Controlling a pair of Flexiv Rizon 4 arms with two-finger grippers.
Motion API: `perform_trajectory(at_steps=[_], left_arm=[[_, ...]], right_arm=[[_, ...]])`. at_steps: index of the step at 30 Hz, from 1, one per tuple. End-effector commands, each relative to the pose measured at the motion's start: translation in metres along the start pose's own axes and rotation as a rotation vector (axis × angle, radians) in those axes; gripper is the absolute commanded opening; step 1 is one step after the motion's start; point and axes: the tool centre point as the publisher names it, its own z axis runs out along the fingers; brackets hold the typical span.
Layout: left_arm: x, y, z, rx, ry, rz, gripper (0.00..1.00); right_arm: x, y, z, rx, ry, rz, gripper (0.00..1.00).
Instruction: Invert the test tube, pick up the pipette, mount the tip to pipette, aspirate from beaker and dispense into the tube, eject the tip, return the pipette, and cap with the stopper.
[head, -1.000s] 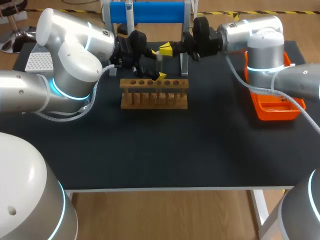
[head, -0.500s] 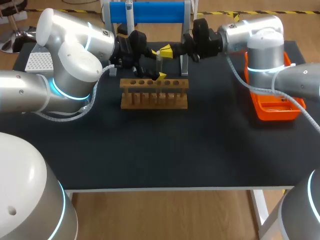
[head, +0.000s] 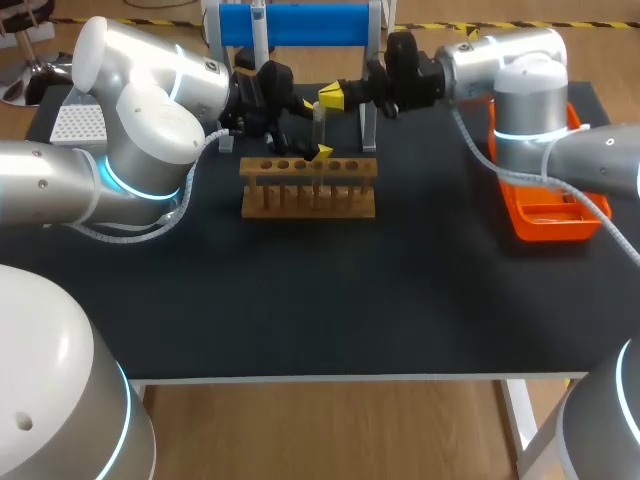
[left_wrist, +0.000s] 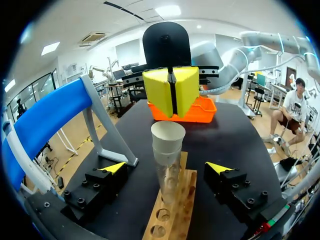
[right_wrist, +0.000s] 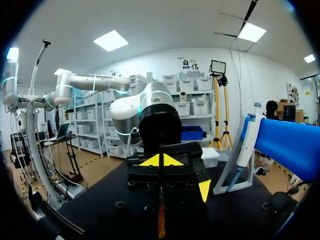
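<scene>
- The right tool (head: 333, 96), tips pressed together and empty, has shifted slightly over the last second; it sits just beyond the tube's top.
- The tube (left_wrist: 167, 150) stands upright in the rack (head: 308, 190), unmoved.
- The left tool (left_wrist: 166, 168) stays released, with its fingers on either side of the tube, not touching it.

The right tool (head: 332, 95) has shifted slightly, seemingly just clear of the test tube (head: 318, 125).

Left gripper (left_wrist: 167, 169) spread, right gripper (left_wrist: 171, 92) closed
</scene>
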Motion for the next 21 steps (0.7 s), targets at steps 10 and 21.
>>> perform_trajectory(at_steps=[10,21], left_arm=[[0.0,0.0,-0.002,-0.001,0.003,0.0,1.0],[0.0,0.0,-0.002,-0.001,0.003,0.0,1.0]], right_arm=[[-0.008,-0.012,0.006,0.023,0.004,0.014,0.0],[-0.008,-0.03,0.003,0.045,-0.008,0.036,0.0]])
